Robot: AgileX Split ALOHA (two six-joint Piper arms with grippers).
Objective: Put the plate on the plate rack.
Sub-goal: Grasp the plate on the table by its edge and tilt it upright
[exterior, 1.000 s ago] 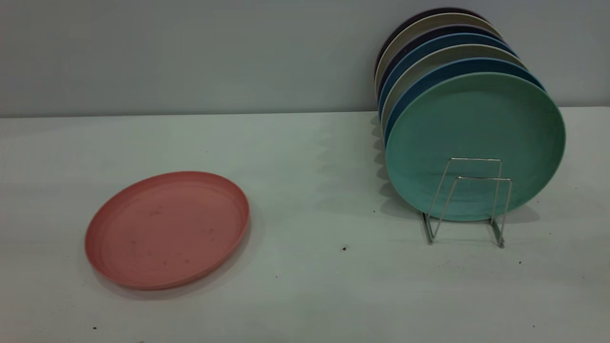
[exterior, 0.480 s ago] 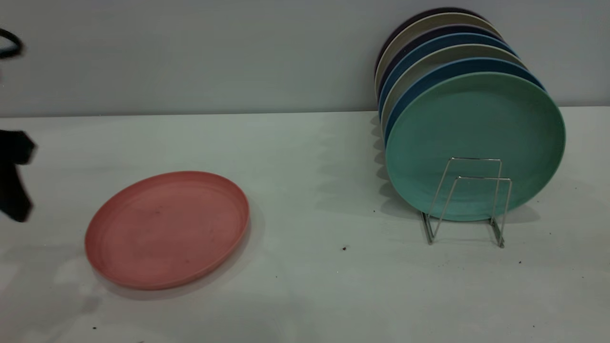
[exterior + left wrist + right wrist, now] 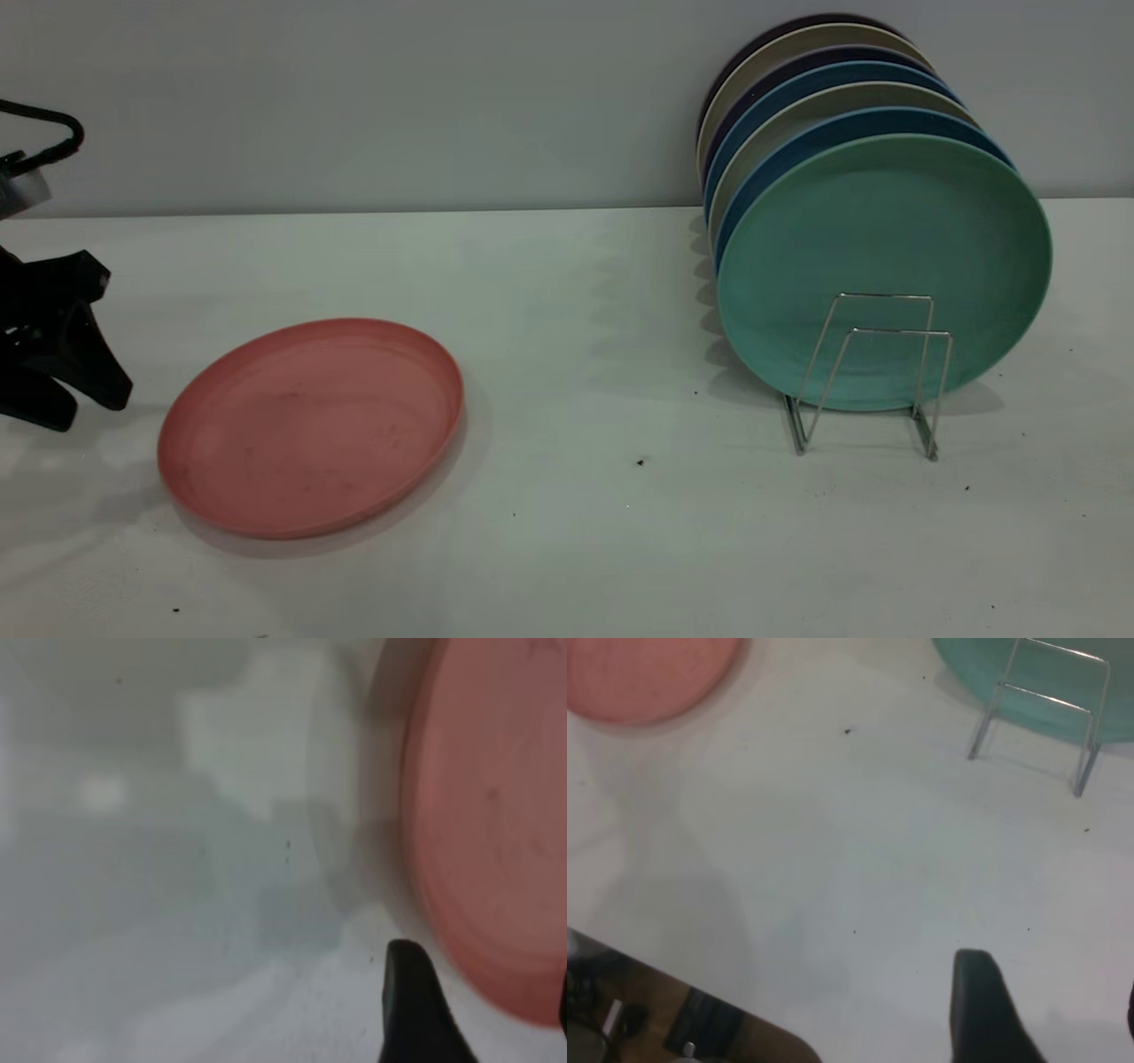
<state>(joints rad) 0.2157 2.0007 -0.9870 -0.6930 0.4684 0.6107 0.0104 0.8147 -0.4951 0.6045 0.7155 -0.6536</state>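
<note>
On the white table point(image 3: 567, 549), toward its left side, the pink plate point(image 3: 312, 427) lies flat, face up. Just beside its left rim, not touching it, the left gripper point(image 3: 75, 394) hangs low over the tabletop at the edge of the exterior view; its two dark fingers point(image 3: 102, 377) point down and are spread a little apart, with nothing between them.

Well apart to the right stands the plate rack point(image 3: 873, 377), a thin wire frame. A teal plate point(image 3: 883, 266) leans upright behind its two front loops, and a row of blue and beige plates point(image 3: 824, 97) stands on edge behind that.

From the left wrist view the plate point(image 3: 496, 824) is close and fills one side, with one dark finger point(image 3: 409, 1005) beside its rim and the rim showing in the gap.

From the right wrist view I can see what the exterior view lacks: the right gripper's finger point(image 3: 983, 1005) hovers high over bare table, with the plate point(image 3: 647, 673) and the rack point(image 3: 1041, 713) both far from it, and the table's near edge. Its fingers stand partly open.
</note>
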